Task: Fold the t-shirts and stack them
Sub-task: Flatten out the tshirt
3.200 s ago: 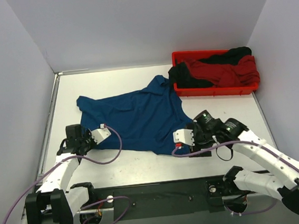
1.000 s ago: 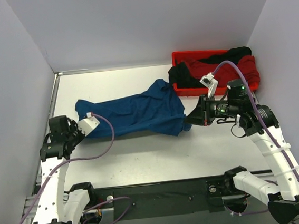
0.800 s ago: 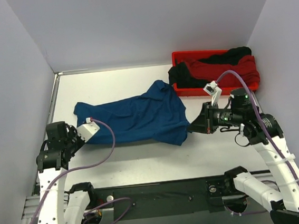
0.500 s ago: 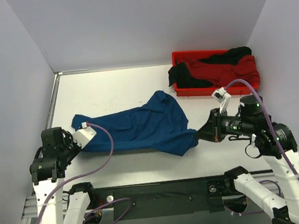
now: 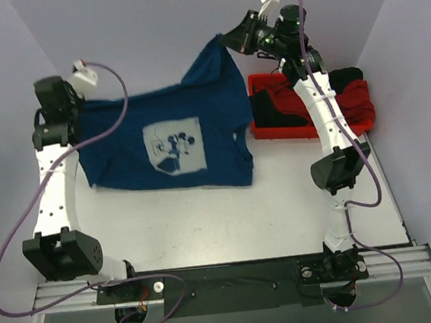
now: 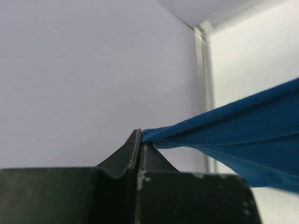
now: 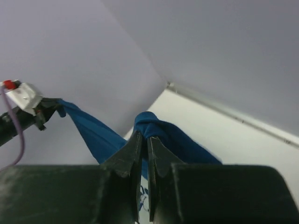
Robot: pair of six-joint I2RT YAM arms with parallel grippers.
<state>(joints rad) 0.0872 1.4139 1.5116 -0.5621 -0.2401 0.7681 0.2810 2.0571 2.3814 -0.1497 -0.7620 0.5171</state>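
Note:
A navy-blue t-shirt [image 5: 160,140] with a pale cartoon print hangs spread in the air between both raised arms, its lower hem near the table. My left gripper [image 5: 73,106] is shut on its left upper corner, and the left wrist view shows the cloth [image 6: 224,135] pinched at the fingertips [image 6: 140,140]. High at the back right, my right gripper [image 5: 224,38] is shut on the other upper corner, a bunch of blue cloth [image 7: 152,123] caught between its fingers. More t-shirts, one red [image 5: 347,99] and one black [image 5: 272,110], lie in the red tray [image 5: 304,133].
The red tray sits at the table's back right, close behind the hanging shirt. White walls enclose the table on the left, back and right. The right arm's forearm [image 5: 321,109] crosses above the tray.
Both arms have risen from table level to high up, lifting the navy t-shirt off the table so that it now hangs spread, print showing. The left grip has stayed shut on it, and the right has closed on it.

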